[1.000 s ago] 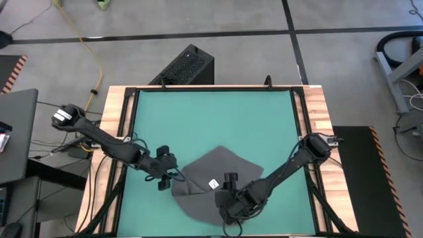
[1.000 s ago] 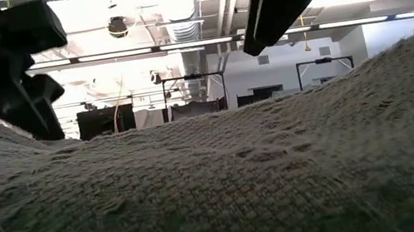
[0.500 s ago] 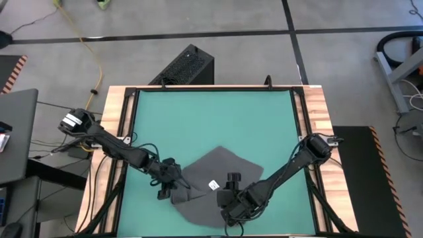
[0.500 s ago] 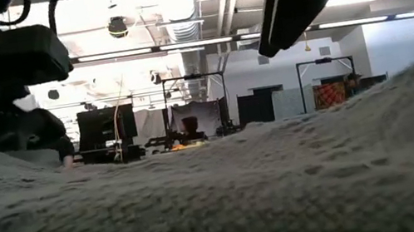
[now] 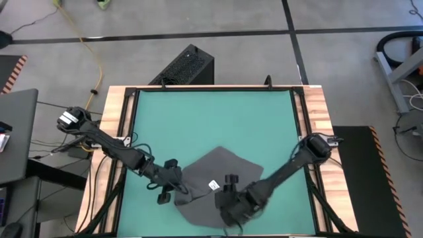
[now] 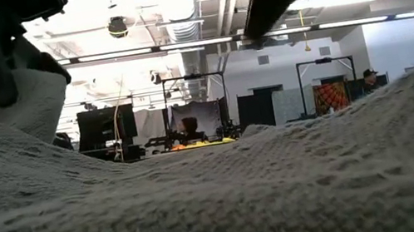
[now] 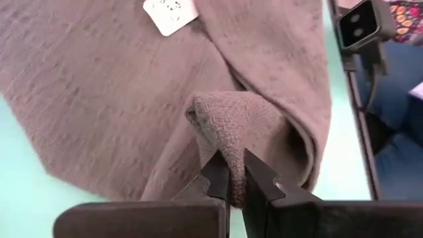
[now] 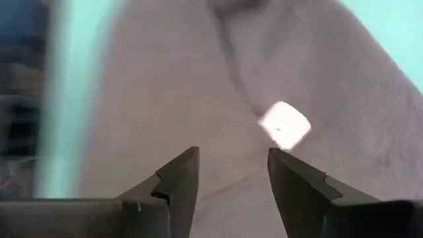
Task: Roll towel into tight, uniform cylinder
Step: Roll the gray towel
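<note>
While the dark grey soft cloth towel (image 5: pixel 215 178) lies crumpled on the green mat (image 5: pixel 211 122), the left gripper (image 7: pixel 230 178) pinches its fold; the right gripper (image 8: pixel 228 168) hovers spread over it.

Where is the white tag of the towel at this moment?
In the high view the white tag lies on the towel, in the green mat's near half, between the left gripper and the right gripper.

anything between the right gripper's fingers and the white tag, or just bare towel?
Just bare towel. In the right wrist view the right gripper stands open over the cloth, and only grey fabric runs from its fingers to the white tag.
</note>
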Available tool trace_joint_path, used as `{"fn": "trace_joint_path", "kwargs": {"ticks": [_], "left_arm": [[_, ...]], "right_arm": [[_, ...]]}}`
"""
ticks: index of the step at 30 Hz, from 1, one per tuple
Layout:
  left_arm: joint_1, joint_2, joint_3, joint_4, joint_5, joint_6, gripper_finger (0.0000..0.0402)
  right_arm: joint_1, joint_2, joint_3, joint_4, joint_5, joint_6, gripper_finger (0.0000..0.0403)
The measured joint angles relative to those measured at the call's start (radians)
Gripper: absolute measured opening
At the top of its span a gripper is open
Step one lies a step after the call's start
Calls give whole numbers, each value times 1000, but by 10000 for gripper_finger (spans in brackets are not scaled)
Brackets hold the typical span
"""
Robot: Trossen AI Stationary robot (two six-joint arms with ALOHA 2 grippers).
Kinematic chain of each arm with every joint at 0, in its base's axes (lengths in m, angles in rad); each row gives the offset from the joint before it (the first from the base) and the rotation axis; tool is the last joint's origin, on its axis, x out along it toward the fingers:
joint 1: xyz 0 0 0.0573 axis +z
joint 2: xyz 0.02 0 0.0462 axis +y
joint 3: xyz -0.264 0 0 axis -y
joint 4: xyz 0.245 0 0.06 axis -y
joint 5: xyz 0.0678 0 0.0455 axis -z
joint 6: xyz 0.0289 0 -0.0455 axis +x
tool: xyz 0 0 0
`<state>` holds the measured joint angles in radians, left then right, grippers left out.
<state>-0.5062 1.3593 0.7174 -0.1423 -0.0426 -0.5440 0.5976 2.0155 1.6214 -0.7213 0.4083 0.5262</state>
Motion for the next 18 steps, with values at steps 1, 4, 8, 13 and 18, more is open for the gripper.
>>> {"fn": "trace_joint_path", "kwargs": {"ticks": [1,4,8,13,18], "left_arm": [[-2,0,0,-8,-8,1,2],[-4,0,0,-29,-23,9,2],[-4,0,0,-47,-25,9,1],[-4,0,0,-51,-31,22,1],[-4,0,0,-51,-60,27,1]], "right_arm": [[-15,2,-20,29,-11,-4,215],[-51,3,-52,68,-10,-26,231],[-78,2,-56,35,-40,-6,239],[-78,2,-56,63,-59,-6,240],[-85,0,-109,109,-57,4,240]]}}
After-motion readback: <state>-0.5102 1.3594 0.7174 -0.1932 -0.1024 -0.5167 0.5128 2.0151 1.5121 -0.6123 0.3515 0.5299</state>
